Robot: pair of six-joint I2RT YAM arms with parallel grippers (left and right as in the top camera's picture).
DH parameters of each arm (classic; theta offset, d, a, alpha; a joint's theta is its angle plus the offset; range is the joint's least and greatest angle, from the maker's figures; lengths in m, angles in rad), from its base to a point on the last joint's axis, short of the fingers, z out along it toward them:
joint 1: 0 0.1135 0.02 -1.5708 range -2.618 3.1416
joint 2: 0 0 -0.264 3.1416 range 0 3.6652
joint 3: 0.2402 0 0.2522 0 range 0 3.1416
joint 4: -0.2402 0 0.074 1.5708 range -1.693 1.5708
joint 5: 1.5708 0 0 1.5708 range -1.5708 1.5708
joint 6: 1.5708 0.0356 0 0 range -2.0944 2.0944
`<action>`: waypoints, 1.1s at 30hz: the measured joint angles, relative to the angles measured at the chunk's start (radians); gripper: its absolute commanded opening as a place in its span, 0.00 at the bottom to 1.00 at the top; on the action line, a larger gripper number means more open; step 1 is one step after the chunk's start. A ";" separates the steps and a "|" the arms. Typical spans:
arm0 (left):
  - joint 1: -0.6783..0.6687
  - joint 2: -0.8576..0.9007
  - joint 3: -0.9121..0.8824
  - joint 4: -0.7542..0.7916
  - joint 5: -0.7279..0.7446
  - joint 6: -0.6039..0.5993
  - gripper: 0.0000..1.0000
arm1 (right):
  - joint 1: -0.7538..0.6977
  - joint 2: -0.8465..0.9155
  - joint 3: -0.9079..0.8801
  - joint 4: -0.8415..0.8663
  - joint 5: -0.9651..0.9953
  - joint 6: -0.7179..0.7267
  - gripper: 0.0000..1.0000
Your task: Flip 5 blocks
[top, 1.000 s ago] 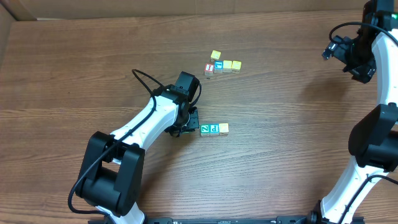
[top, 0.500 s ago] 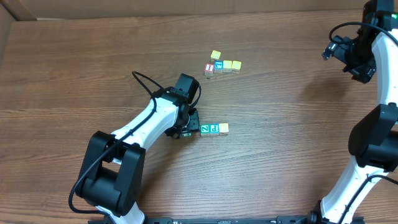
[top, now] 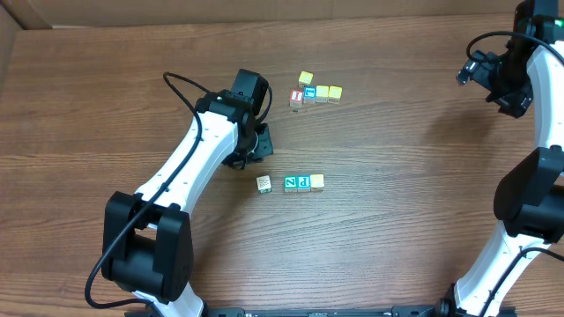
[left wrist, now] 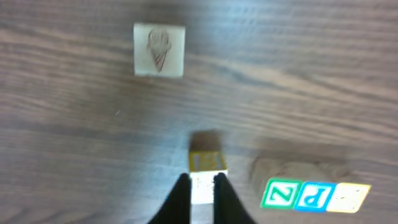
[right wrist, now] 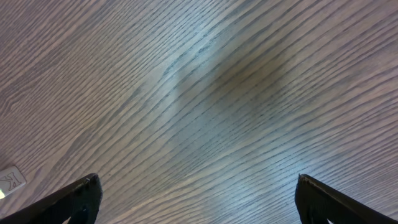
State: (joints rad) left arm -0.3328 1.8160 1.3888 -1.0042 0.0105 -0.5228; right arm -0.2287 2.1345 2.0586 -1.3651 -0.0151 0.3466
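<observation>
On the table lies a row of blocks: green Z [top: 290, 183] [left wrist: 280, 194], teal P [top: 303, 182] [left wrist: 316, 196] and pale yellow [top: 317, 181] [left wrist: 351, 197]. A whitish block [top: 263, 183] [left wrist: 207, 163] rests alone left of the Z. Another whitish block with a faint cone mark [left wrist: 159, 50] shows only in the left wrist view, farther off. My left gripper [top: 256, 148] [left wrist: 201, 179] hovers almost shut and holds nothing, with the lone whitish block on the wood just past its tips. My right gripper [top: 471, 69] [right wrist: 199, 186] stands wide open over bare wood at the far right.
A second cluster sits farther back: a yellow cube [top: 305, 78], a red-faced cube [top: 297, 97], a blue-faced cube [top: 309, 93] and two pale yellow cubes [top: 328, 92]. A cardboard wall [top: 18, 26] borders the table's far-left corner.
My left arm pulled up and back, away from the row. The whitish block that its gripper covered now lies free left of the Z. The jaws drew almost shut. The right arm stayed still.
</observation>
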 measured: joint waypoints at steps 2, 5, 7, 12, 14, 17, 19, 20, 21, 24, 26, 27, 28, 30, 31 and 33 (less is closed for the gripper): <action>-0.001 0.000 -0.021 -0.001 -0.001 0.002 0.04 | 0.000 0.000 0.000 0.000 0.000 0.000 1.00; -0.001 0.000 -0.086 0.014 -0.006 0.002 0.04 | 0.000 0.000 0.000 0.000 0.000 0.000 1.00; -0.001 0.000 -0.142 0.046 -0.014 0.001 0.04 | 0.000 0.000 0.000 0.000 0.000 0.000 1.00; -0.001 0.000 -0.259 0.146 -0.025 -0.003 0.04 | 0.000 0.000 0.000 0.000 0.000 0.000 1.00; -0.002 0.000 -0.285 0.192 -0.026 -0.003 0.04 | 0.000 0.000 0.000 0.000 0.000 0.000 1.00; -0.008 0.000 -0.299 0.239 -0.025 -0.003 0.04 | 0.000 0.000 0.000 0.001 0.000 0.000 1.00; -0.009 0.000 -0.299 0.259 -0.023 -0.003 0.04 | 0.000 0.000 0.000 0.000 0.000 0.000 1.00; -0.009 0.000 -0.299 0.264 -0.022 -0.003 0.04 | 0.000 0.000 0.000 0.000 0.000 0.000 1.00; -0.009 0.000 -0.299 0.266 -0.022 -0.003 0.04 | 0.000 0.000 0.000 0.000 0.000 0.000 1.00; -0.009 0.000 -0.300 0.266 -0.020 -0.003 0.04 | 0.000 0.000 0.000 -0.001 0.000 0.000 1.00; -0.009 0.000 -0.300 0.267 -0.012 -0.003 0.04 | 0.000 0.000 0.000 0.000 0.000 0.000 1.00; -0.009 0.000 -0.300 0.268 -0.006 -0.003 0.04 | 0.000 0.000 0.000 0.000 0.000 0.000 1.00; -0.009 0.000 -0.300 0.268 -0.002 -0.003 0.04 | 0.000 0.000 0.000 0.000 0.000 0.000 1.00; -0.010 0.000 -0.300 0.268 0.004 -0.003 0.05 | 0.000 0.000 0.000 0.000 0.000 0.000 1.00; -0.011 0.000 -0.300 0.268 0.006 -0.003 0.04 | 0.000 0.000 0.000 0.000 0.000 0.000 1.00; -0.016 0.000 -0.300 0.269 0.009 -0.003 0.04 | 0.000 0.000 0.000 0.000 0.000 0.000 1.00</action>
State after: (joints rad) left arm -0.3485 1.8160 1.0889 -0.7349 0.0196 -0.5255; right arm -0.2287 2.1345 2.0586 -1.3651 -0.0151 0.3462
